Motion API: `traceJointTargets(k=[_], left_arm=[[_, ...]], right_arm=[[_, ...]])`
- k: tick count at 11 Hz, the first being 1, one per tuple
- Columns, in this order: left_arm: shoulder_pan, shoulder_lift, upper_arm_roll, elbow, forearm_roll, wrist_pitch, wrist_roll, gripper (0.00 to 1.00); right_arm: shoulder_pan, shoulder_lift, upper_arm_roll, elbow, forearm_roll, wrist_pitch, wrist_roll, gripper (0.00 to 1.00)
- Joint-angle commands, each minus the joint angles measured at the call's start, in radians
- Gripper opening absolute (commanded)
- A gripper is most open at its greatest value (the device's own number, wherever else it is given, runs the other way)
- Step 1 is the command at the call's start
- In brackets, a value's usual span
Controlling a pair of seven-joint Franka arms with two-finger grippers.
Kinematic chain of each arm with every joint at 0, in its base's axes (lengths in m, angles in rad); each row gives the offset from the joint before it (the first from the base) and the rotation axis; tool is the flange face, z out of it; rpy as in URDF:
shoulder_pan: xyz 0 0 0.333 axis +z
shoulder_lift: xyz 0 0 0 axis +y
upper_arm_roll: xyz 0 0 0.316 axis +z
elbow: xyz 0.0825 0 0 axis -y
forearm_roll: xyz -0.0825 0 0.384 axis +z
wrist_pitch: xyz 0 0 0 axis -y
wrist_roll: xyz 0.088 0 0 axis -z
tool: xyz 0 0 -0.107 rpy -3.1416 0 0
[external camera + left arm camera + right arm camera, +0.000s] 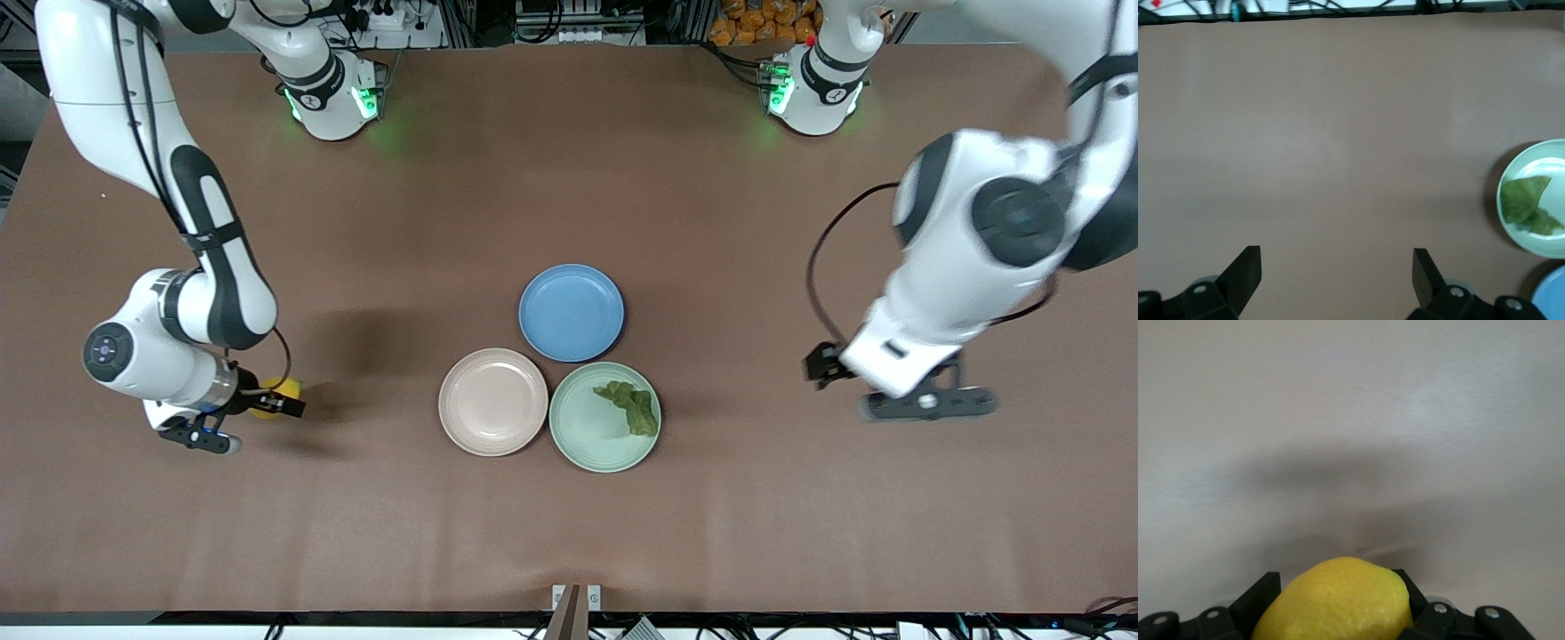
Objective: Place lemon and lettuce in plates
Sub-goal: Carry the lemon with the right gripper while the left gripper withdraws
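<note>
- Yellow oval lemon [1338, 600] sits clamped in the right gripper [267, 402], over bare table toward the right arm's end.
- Wrinkly green lettuce [633, 405] lies in the mint plate [582, 440]; the pink plate [493, 402] is empty.
- Left gripper [1337, 273] is moving, fingers apart.
- Risk: the rounded fruit may slip or roll off the plate on release.

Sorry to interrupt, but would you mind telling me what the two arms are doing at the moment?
The right gripper is shut on the lemon, over bare table toward the right arm's end, away from the plates. The lettuce already lies in the mint green plate. The beige-pink plate beside it holds nothing, and neither does the blue plate. The left gripper is open with nothing in it and is moving over the table toward the left arm's end.
</note>
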Motion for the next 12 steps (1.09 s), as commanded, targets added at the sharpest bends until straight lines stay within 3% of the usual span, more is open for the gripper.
traceJointTargets(k=[1,6,9,12], left_arm=[[0.065,-0.117,-0.001,-0.031,-0.026,-0.120,0.098,1.00],[0.244,-0.210,-0.002,-0.034,-0.090,-0.202,0.385,1.00],[0.271,-0.262,-0.001,-0.035,-0.112,-0.257,0.394,1.00],[0.300,-0.324,-0.001,-0.049,-0.225,-0.297,0.336,1.00]], right_arm=[[0.050,-0.016,-0.001,0.015,0.013,-0.021,0.141,0.44],[0.170,-0.001,-0.003,0.083,0.012,-0.036,0.400,0.44],[0.259,0.003,-0.001,0.100,0.012,-0.027,0.523,0.44],[0.337,0.043,-0.003,0.143,0.002,-0.024,0.624,0.44]])
